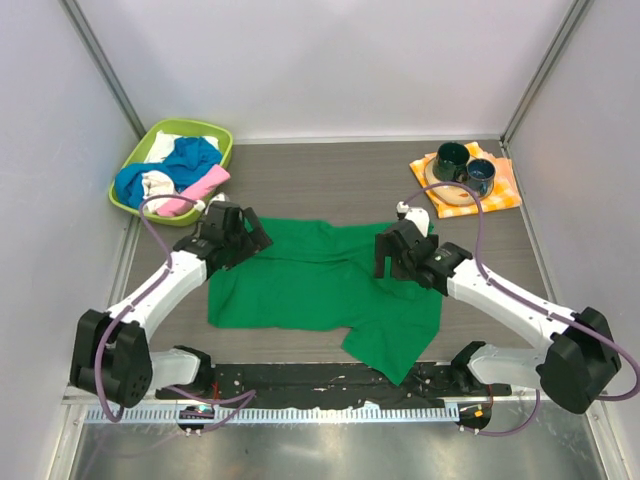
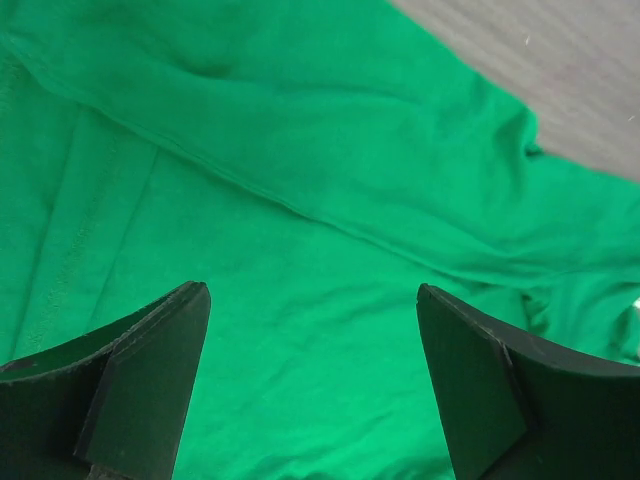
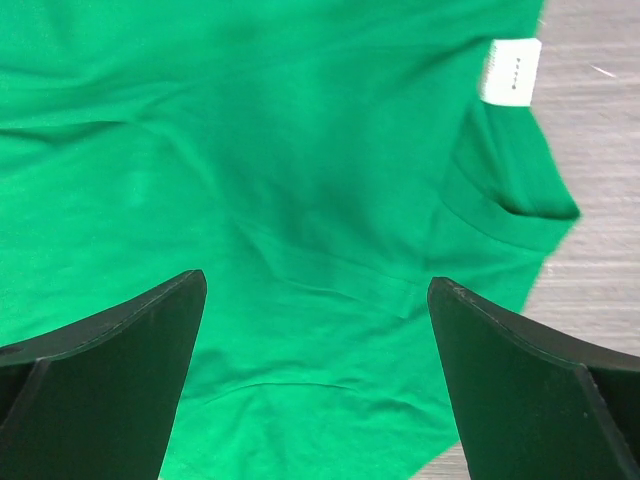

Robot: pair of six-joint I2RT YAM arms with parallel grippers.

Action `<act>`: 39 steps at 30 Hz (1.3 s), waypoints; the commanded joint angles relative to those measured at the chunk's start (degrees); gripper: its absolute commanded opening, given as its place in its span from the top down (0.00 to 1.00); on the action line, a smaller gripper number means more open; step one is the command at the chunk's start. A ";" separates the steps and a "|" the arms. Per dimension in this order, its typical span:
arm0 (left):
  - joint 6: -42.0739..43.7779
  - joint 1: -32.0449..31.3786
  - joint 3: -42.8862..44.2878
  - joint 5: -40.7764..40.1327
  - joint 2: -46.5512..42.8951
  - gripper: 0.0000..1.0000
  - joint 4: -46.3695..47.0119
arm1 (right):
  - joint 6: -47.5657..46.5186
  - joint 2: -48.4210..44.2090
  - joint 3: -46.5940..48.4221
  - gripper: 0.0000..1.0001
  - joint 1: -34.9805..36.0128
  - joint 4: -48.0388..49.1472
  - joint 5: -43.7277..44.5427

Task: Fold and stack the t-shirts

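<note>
A large green t-shirt lies spread and wrinkled on the table's middle. My left gripper hovers open over its upper left part; green cloth fills the left wrist view between the fingers. My right gripper hovers open over its upper right part. The right wrist view shows green cloth, the collar and a small white tag. Blue, white and pink t-shirts lie bunched in the basket.
A lime-green plastic basket stands at the back left. An orange-and-white checkered cloth at the back right carries a plate with two dark mugs. Grey walls stand on both sides.
</note>
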 commanded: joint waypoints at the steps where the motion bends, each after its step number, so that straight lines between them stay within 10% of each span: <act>1: 3.18 -2.97 2.05 -0.12 4.02 0.12 -2.30 | 4.85 1.38 -1.55 0.00 -0.46 -0.46 7.42; 27: 2.66 -6.59 17.34 -5.57 40.40 0.12 -1.77 | -1.20 36.51 5.38 0.00 -13.64 14.66 -3.57; 39: 7.05 1.06 30.72 -3.28 45.53 0.11 -6.52 | -3.76 38.13 14.09 0.01 -19.01 11.76 1.08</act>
